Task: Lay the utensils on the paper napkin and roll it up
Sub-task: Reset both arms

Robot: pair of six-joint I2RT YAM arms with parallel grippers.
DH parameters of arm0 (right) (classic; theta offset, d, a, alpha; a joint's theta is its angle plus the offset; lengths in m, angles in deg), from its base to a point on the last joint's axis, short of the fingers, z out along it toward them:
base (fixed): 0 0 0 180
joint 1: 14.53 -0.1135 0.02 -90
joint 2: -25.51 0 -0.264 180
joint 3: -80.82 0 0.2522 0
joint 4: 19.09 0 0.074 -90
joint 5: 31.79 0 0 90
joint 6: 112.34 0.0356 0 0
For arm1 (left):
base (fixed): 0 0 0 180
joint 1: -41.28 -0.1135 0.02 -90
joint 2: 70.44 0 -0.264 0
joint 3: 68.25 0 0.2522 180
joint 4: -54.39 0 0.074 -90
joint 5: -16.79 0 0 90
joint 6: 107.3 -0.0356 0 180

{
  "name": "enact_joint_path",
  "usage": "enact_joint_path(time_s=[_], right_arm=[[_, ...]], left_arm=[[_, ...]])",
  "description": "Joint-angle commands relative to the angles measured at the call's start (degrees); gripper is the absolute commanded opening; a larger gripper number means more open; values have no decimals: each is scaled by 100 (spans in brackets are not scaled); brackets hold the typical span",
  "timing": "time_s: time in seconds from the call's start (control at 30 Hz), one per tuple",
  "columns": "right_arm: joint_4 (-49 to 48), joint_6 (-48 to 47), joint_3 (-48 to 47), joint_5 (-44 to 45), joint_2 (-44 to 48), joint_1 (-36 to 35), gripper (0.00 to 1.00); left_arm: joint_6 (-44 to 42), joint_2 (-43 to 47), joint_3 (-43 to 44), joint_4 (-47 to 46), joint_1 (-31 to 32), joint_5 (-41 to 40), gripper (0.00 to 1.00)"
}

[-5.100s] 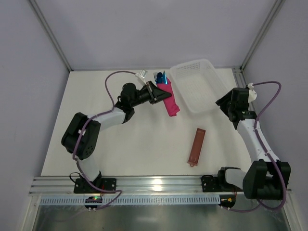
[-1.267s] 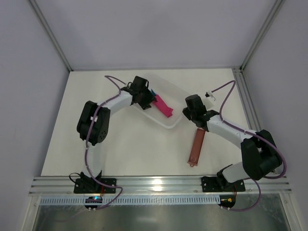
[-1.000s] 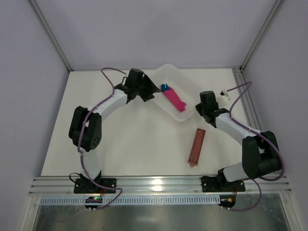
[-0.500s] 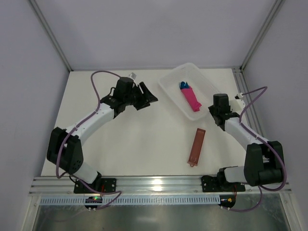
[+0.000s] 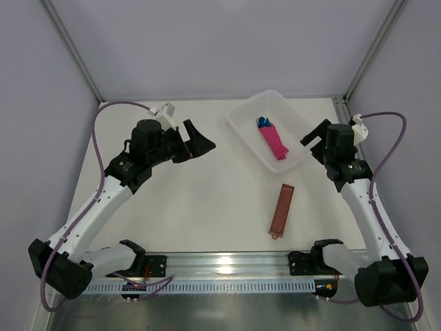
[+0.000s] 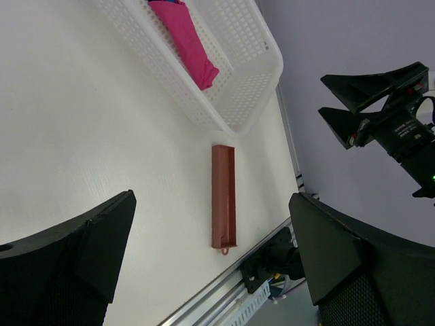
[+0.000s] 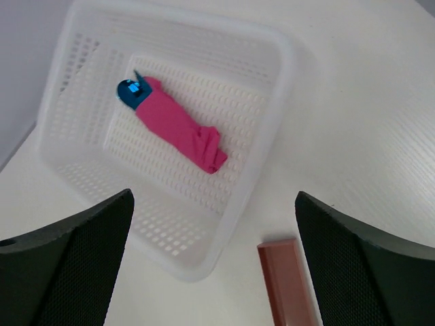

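Arms withdrawn from basket (image 5: 249, 107), left gripper (image 5: 198, 139) and right gripper (image 5: 312, 134) spread empty, utensils (image 7: 130, 90) in napkin (image 7: 178, 129) clearest from right wrist

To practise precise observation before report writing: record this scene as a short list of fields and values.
paper napkin: rolled, lying inside the basket
utensils: wrapped in the roll, blue ends showing at one end
basket: white mesh, on the table
sleeve: reddish-brown, flat on the table, apart from the basket
left gripper: fingers open, empty
right gripper: fingers open, empty
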Motion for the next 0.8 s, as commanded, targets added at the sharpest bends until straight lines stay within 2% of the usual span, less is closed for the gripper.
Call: enact_joint_path(time_s=[0.0, 0.2, 0.33, 0.5, 0.77], right_arm=[[886, -844, -488, -1146, 595, -10, 99], [1432, -1688, -375, -2650, 2009, -1, 100], [1529, -1698, -217, -3511, 2871, -10, 99], [1503, -1584, -76, -3636, 3838, -1, 100], [1397, -1557, 144, -3724, 4296, -10, 100]], left_arm=[[-337, 497, -52, 401, 7, 118, 100], [-460, 1246, -290, 620, 8, 101, 100], [-460, 1606, -439, 656, -1, 312, 99], [-372, 2160, -782, 427, -1, 602, 100], [-495, 2521, -835, 831, 8, 444, 100]])
